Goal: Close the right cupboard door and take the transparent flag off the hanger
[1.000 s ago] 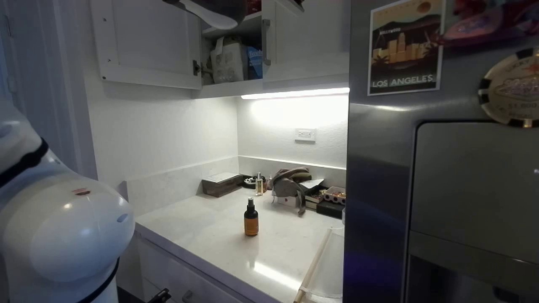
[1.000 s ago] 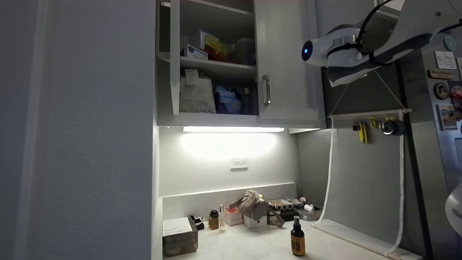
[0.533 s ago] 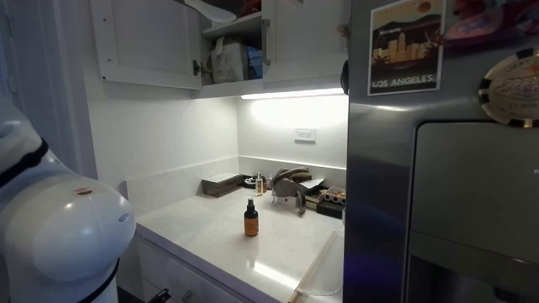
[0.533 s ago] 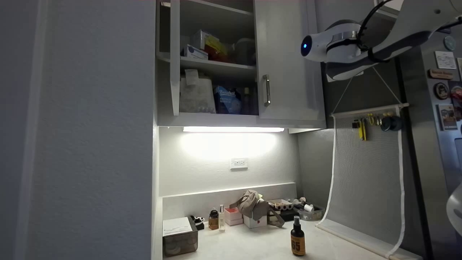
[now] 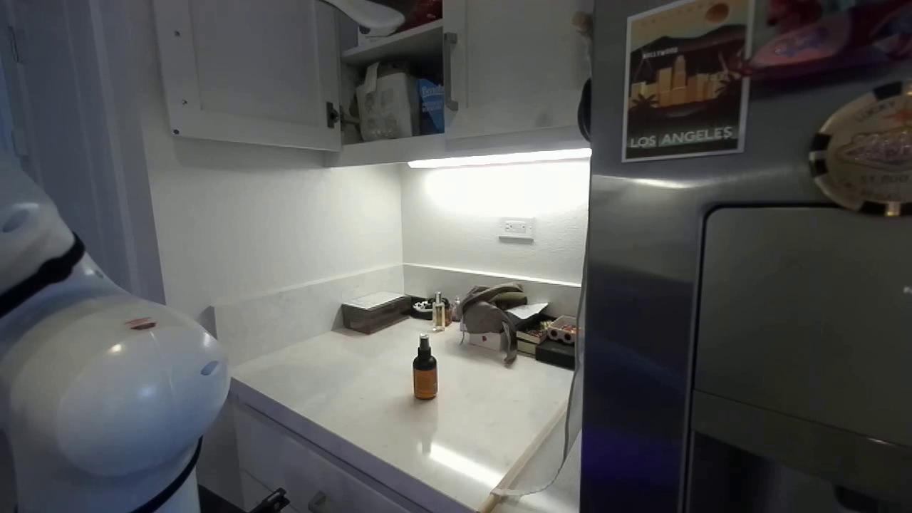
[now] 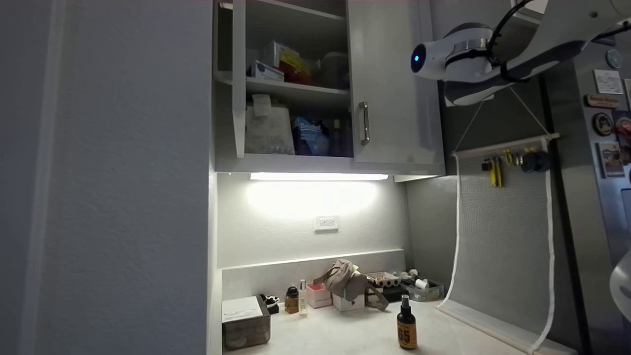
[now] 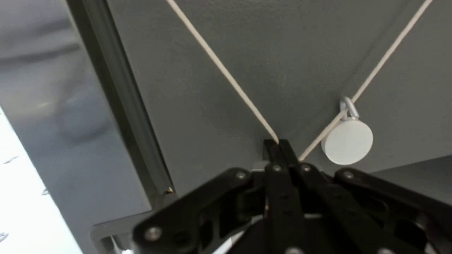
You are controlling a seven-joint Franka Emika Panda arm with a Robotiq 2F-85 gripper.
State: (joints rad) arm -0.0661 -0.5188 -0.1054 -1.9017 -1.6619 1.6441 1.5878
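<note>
You have the gripper (image 7: 279, 142) pinched tight on the thin pale cord (image 7: 226, 72). The cord crosses a round white hook (image 7: 348, 141); the sheer, white-edged mesh flag (image 6: 505, 227) hangs below.

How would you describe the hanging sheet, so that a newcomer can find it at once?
In an exterior view, a steel fridge stands at the right. Just left of its front, the sheet hangs down to the counter. Unlike the solid cupboard door nearby, it is see-through and white-edged.
</note>
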